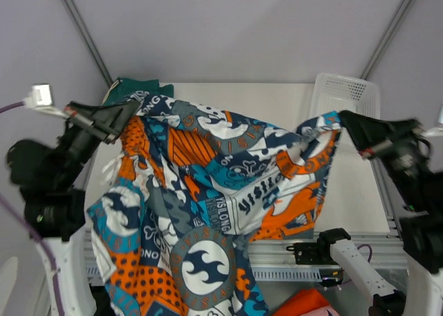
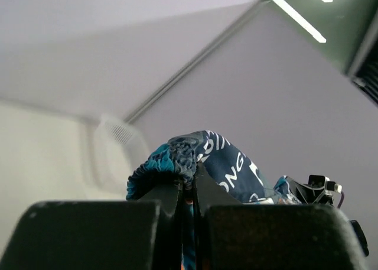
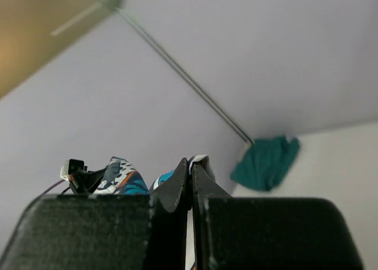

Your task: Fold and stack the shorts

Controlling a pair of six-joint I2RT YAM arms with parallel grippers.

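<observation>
left claw (image 1: 130, 111) and right claw (image 1: 342, 120) each clench an edge of the printed shorts (image 1: 221, 184), held aloft.

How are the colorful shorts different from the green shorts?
The colorful shorts are busily patterned; the green shorts are plain. The colorful shorts hang spread between the left gripper and right gripper; the green shorts lie folded on the table. Both are soft cloth.

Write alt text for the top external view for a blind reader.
The printed shorts hang spread wide, top corners pinched in the shut jaws of the left arm and right arm. Teal-green shorts lie at the table's far left, a white basket far right.
</observation>
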